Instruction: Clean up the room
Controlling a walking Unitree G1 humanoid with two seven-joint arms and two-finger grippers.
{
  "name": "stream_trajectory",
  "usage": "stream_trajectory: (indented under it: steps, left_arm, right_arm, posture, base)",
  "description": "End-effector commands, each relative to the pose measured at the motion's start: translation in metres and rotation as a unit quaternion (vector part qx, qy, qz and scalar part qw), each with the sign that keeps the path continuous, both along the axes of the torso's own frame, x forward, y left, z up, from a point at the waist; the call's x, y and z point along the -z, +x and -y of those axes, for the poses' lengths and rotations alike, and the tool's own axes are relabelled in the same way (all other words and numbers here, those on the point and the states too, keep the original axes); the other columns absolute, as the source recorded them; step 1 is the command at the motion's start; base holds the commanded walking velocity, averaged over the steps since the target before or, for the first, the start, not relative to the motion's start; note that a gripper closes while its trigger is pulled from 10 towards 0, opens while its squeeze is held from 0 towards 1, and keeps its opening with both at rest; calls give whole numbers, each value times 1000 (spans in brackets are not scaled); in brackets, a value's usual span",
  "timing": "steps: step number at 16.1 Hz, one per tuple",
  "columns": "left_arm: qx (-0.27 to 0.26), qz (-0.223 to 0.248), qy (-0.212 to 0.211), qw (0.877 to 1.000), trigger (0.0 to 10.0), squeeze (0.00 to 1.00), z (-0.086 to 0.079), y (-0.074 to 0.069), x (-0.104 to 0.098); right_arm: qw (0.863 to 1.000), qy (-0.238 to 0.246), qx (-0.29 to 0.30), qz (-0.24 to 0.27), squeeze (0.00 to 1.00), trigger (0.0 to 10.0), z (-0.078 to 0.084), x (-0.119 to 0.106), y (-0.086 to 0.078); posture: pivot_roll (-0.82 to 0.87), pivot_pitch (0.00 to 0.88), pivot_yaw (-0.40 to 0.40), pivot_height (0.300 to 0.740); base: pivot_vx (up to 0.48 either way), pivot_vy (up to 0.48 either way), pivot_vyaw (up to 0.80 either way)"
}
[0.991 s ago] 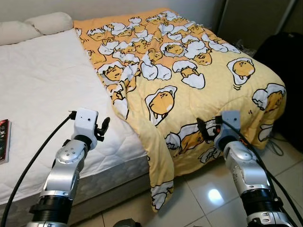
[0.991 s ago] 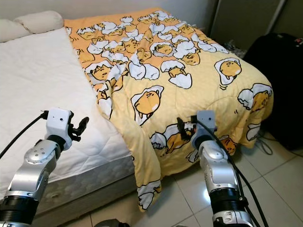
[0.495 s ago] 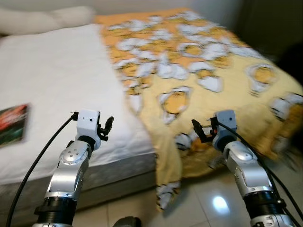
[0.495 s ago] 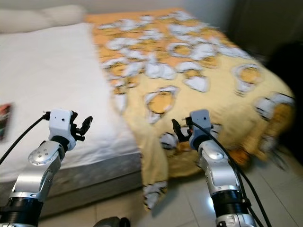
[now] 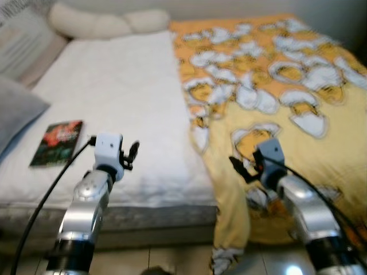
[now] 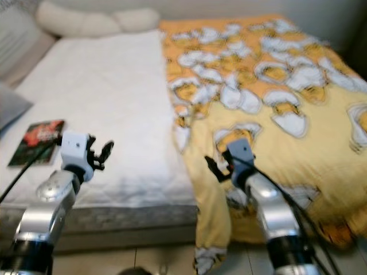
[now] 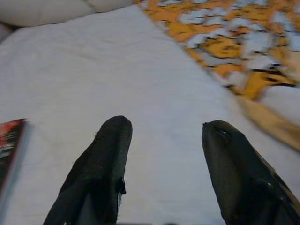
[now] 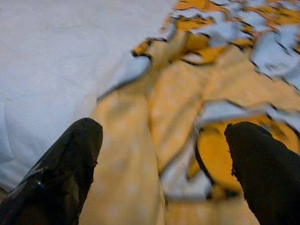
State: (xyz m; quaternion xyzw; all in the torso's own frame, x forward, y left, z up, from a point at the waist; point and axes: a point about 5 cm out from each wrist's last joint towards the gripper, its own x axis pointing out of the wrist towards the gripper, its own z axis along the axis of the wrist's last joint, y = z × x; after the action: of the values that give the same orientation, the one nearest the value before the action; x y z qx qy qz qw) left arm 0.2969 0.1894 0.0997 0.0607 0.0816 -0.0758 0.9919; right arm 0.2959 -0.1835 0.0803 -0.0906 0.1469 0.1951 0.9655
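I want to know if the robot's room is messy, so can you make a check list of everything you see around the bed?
Surface: white mattress, bare on the robot's left half.
Job's things: yellow blanket covers the right half; its edge is folded back and a corner hangs to the floor.
Clutter: book lies flat near the mattress's left edge; grey cushion beside it; two pillows at the head.
Grippers: left end effector open, over the bare mattress; right end effector open, over the blanket's folded edge. Neither holds anything.
Cables: black cable runs along the left arm.
Surroundings: tiled floor below the bed.
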Motion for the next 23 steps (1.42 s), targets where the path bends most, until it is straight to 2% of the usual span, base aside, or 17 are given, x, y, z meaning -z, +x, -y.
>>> stream_trajectory:
  steps: [1, 2, 5, 6, 9, 10, 11, 12, 13, 15, 17, 19, 20, 21, 22, 23]
  left_arm:
    - [-6, -10, 9, 1000, 10000, 0, -8, -4, 3]
    - [0, -13, 8, 1000, 10000, 0, -8, -7, 4]
    - [12, -21, 9, 1000, 10000, 0, -7, -10, 5]
    - [31, -29, 15, 999, 10000, 0, -7, -13, 8]
    - [78, -59, 32, 995, 10000, 0, -8, -23, 13]
    - [92, -67, 36, 993, 10000, 0, -7, -25, 14]
    - [99, -71, 39, 992, 10000, 0, -6, -26, 14]
    - [124, -83, 44, 988, 10000, 0, -5, -30, 15]
    - [134, -90, 47, 986, 10000, 0, -5, -31, 15]
    - [169, -106, 54, 978, 10000, 0, -7, -38, 15]
    - [183, -108, 54, 976, 10000, 0, -9, -41, 12]
    - [190, -114, 53, 974, 10000, 0, -13, -43, 11]
    - [198, -117, 52, 972, 10000, 0, -13, -44, 10]
    - [206, -119, 52, 970, 10000, 0, -12, -45, 10]
    - [209, -119, 52, 969, 10000, 0, -12, -45, 10]
    - [212, -116, 56, 969, 10000, 0, -11, -45, 7]
  right_arm:
    - [1000, 7, -28, 7, 0, 10000, -13, -5, 1]
    - [999, -1, -45, 6, 0, 10000, -15, -6, -3]
    - [999, 14, -41, -1, 0, 10000, -18, -9, -3]
    - [999, 27, -42, -17, 1000, 10000, -21, -8, -1]
    - [991, -13, -102, -81, 1000, 10000, -37, 1, 11]
    - [988, -34, -115, -99, 902, 10000, -41, 6, 15]
    - [986, -43, -117, -107, 902, 10000, -42, 8, 17]
    - [984, -77, -96, -125, 0, 10000, -42, 15, 26]
    - [983, -96, -89, -131, 0, 10000, -43, 17, 30]
    - [972, -166, -47, -157, 0, 10000, -41, 28, 40]
    - [964, -217, -27, -150, 0, 10000, -38, 33, 42]
    - [963, -205, -28, -176, 0, 10000, -42, 45, 36]
    - [957, -226, -34, -178, 0, 3804, -41, 53, 31]
    - [955, -236, -31, -176, 0, 2471, -40, 57, 30]
    - [955, -241, -28, -171, 0, 627, -39, 58, 30]
    - [952, -266, -17, -150, 0, 0, -33, 57, 32]
  posture:
    - [-41, 0, 64, 740]
    - [-39, 0, 63, 740]
    - [-47, 0, 71, 740]
    - [-48, 0, 73, 740]
    - [-48, 0, 72, 740]
    - [-42, 0, 68, 740]
    - [-42, 0, 68, 740]
    - [-35, 0, 64, 740]
    - [-35, 0, 64, 740]
    - [-23, 0, 58, 740]
    - [-16, 0, 53, 740]
    - [-18, 0, 58, 740]
    - [-14, 0, 61, 740]
    - [-14, 0, 61, 740]
    - [-14, 0, 61, 740]
    - [23, 0, 58, 740]
  base:
    - [0, 0, 0]
    - [0, 0, 0]
    - [0, 0, 0]
    - [0, 0, 0]
    - [0, 0, 0]
    - [0, 0, 0]
    - [0, 0, 0]
    - [0, 0, 0]
    - [0, 0, 0]
    - [0, 0, 0]
    - [0, 0, 0]
    - [0, 0, 0]
    - [0, 0, 0]
    - [0, 0, 0]
    - [0, 0, 0]
    - [0, 0, 0]
